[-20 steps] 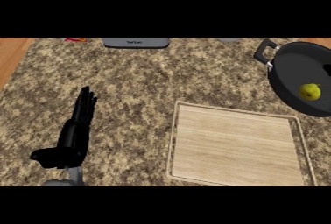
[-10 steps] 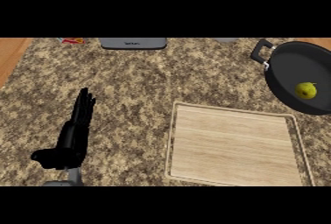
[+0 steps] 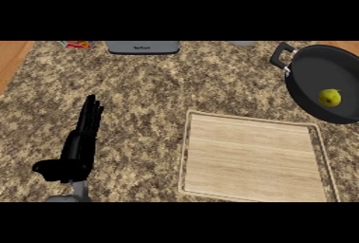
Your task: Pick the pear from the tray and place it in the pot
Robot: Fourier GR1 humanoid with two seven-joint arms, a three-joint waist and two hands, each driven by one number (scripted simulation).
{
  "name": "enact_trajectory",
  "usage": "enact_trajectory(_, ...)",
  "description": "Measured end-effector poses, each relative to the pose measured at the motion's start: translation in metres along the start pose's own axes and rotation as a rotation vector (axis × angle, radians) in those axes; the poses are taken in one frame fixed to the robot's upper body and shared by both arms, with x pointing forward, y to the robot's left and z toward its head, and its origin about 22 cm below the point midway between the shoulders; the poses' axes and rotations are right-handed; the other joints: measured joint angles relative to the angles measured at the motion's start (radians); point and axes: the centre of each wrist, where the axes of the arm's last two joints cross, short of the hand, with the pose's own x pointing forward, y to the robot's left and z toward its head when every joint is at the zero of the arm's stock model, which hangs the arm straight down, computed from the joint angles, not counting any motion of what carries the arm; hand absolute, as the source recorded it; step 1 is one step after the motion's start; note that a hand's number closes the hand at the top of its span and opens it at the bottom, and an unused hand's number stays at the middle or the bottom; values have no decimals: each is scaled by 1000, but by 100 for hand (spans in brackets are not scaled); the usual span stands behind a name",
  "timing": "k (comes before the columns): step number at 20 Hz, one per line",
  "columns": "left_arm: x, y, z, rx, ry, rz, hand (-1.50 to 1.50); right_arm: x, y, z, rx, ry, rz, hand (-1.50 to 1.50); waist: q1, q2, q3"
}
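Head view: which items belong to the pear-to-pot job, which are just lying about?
Job:
- pear, already lying inside the pot
- pot, black, at the right edge
- tray, wooden, nothing on it
- left hand, open, resting on the counter

Lying about:
- grey appliance at the far edge
- red-and-yellow item at the far left, too small to identify

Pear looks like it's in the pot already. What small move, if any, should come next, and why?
Probably none beyond keeping the left hand resting: the pear lies inside the pot, the tray holds nothing, and the right hand is out of view.
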Motion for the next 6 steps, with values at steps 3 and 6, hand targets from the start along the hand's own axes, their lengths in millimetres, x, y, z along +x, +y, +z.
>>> enact_trajectory(3,0,3,4,1,-1,5,0,-5,-11,-6,-54,8,-29,-150,2,0,0)
enact_trajectory(6,4,3,2,0,-4,0,0,-11,-26,-12,-103,14,-40,-150,0,0,0)
